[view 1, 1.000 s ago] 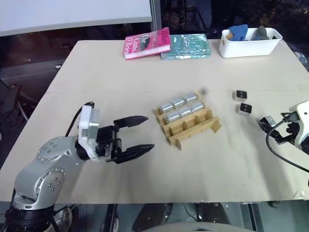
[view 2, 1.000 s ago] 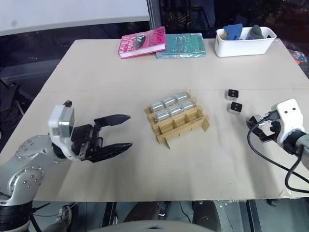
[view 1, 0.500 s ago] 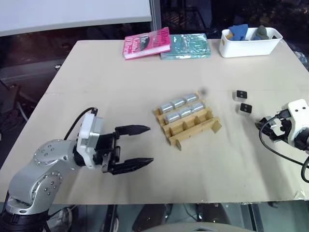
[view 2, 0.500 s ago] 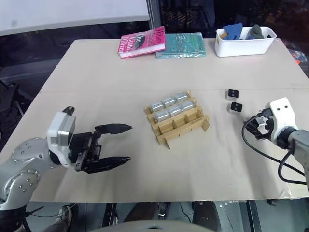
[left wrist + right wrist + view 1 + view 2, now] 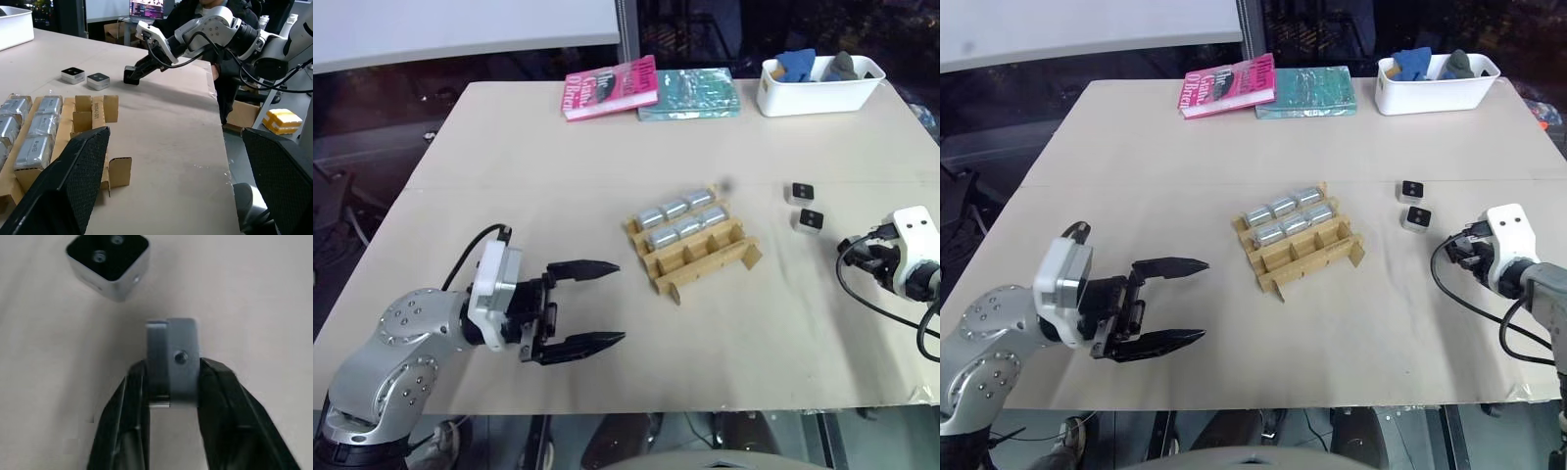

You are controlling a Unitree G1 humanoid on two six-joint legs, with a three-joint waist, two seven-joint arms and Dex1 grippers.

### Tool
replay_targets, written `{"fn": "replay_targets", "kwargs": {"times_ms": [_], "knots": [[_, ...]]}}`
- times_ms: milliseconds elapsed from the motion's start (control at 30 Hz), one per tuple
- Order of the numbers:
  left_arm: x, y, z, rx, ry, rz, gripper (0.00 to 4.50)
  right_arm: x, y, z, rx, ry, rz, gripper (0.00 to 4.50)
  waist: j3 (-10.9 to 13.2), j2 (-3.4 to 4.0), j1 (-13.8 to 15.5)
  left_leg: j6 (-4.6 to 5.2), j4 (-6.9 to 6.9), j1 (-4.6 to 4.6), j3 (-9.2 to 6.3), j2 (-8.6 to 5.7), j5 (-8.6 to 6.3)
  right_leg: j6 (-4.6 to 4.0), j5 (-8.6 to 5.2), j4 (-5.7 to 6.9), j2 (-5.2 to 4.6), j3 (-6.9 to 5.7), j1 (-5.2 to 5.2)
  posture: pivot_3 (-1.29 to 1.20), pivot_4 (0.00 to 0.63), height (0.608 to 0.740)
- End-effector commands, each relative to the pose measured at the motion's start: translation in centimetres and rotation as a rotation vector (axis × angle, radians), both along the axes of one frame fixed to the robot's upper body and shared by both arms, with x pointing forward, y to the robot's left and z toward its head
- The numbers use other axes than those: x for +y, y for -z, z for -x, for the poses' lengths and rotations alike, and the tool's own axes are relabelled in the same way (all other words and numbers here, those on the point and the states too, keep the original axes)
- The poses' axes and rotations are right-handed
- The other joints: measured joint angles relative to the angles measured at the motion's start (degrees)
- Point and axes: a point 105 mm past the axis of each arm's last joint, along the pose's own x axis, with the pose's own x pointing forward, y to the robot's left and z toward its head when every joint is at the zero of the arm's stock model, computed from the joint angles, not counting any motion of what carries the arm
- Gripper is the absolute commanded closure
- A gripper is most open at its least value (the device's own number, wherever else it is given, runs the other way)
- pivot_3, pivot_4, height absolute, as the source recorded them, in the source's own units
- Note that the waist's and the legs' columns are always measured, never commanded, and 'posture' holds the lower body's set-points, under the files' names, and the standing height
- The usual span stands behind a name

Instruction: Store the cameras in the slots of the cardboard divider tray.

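We see the cardboard divider tray (image 5: 736, 257) lying askew at the centre of the tan table (image 5: 509, 147), slightly right of the middle of the head views. Its two upper rows are filled with silver-grey stored cameras (image 5: 676, 208), three in each row, lying side by side, and the row nearest the lower edge stands with bare slots. To the right of the tray, apart from it, two loose cameras (image 5: 804, 192) sit on the table with their black square faces up, one just below the other. At the right edge of the frame the right gripper (image 5: 849, 250) rests low over the table, just right of and below the lower loose camera (image 5: 811, 220). In the right wrist view its two black fingers (image 5: 129, 396) are clamped on a small grey boxy piece with a round hole in its side, which we take for a held camera (image 5: 173, 362) gripped edge-on. At the lower left the left gripper (image 5: 619, 302) points toward the tray with its fingers spread wide and nothing between them, well apart from the tray. Along the upper edge lie a pink book (image 5: 612, 87) and a teal book (image 5: 690, 94), side by side, and a white bin (image 5: 808, 98) holding blue and grey items sits at the upper right.
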Motion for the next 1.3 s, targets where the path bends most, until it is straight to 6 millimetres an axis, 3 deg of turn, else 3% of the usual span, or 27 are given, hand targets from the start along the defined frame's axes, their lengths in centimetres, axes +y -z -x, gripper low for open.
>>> {"fn": "replay_targets", "kwargs": {"times_ms": [33,133,200,267,400,500,733,1100,1300], "knots": [[-0.2,-0.5,0.4,-0.047,0.006,-0.003,0.00,-0.2,-1.3,-0.3,-0.052,-0.032,0.063,3.74,0.0,0.00,0.0,0.00,0.00,0.00,0.00,0.00,0.00,0.00,0.00,0.00,0.00,0.00,0.00,0.00,0.150,0.740],[-0.1,-0.4,0.4,-0.044,-0.006,0.006,0.00,2.7,-4.6,-1.0,-0.276,-0.249,0.100,3.74,0.0,0.01,-0.1,0.00,0.00,0.00,0.03,0.00,0.00,0.00,0.00,0.00,0.00,0.01,0.00,0.00,0.150,0.740],[-0.1,-0.2,0.3,-0.045,-0.014,0.008,0.00,8.2,-7.6,-0.1,-0.400,-0.564,0.049,3.74,0.0,0.06,-0.4,0.00,-0.01,0.02,0.09,0.02,0.00,0.01,0.00,0.01,0.03,0.01,-0.03,0.00,0.150,0.740],[0.1,0.0,0.2,-0.052,-0.025,0.009,0.00,11.9,-9.1,0.8,-0.459,-0.784,0.059,3.74,0.1,0.10,-1.2,0.00,-0.01,0.06,0.19,0.10,0.00,0.01,0.01,0.02,0.10,0.00,-0.03,0.00,0.150,0.740],[0.3,0.7,0.0,-0.070,-0.047,-0.005,0.00,18.1,-10.1,0.9,-0.554,-1.144,0.144,3.74,0.0,-0.01,-1.6,0.00,0.00,0.10,0.19,0.20,0.00,-0.04,0.03,-0.02,0.19,-0.06,0.02,0.00,0.150,0.740],[0.7,0.7,0.0,-0.079,-0.054,-0.012,0.00,21.5,-10.0,0.6,-0.609,-1.330,0.171,3.74,0.0,-0.12,-1.5,0.00,0.03,0.08,0.18,0.20,0.00,-0.07,0.05,-0.04,0.19,-0.08,0.02,0.00,0.150,0.740],[1.8,1.1,1.2,-0.066,-0.109,-0.027,0.00,23.1,-7.2,-0.2,-0.579,-1.576,0.252,3.74,0.1,-0.18,-1.2,0.04,0.04,0.04,0.10,0.15,-0.04,-0.07,0.06,-0.12,0.21,-0.14,-0.03,0.00,0.150,0.740],[1.7,0.7,2.5,-0.052,-0.201,0.003,0.00,26.1,-5.4,-0.2,-0.593,-1.702,0.242,3.74,0.1,-0.16,-1.6,-0.11,0.06,0.10,0.17,0.35,-0.12,-0.20,0.13,-0.01,0.46,0.00,-0.12,0.00,0.150,0.740],[1.6,0.5,2.7,-0.054,-0.219,0.004,0.00,26.1,-3.9,-0.7,-0.549,-1.719,0.262,3.74,0.1,-0.16,-1.5,-0.14,0.08,0.10,0.18,0.36,-0.14,-0.21,0.14,-0.01,0.73,0.03,-0.12,0.00,0.150,0.740]]}}
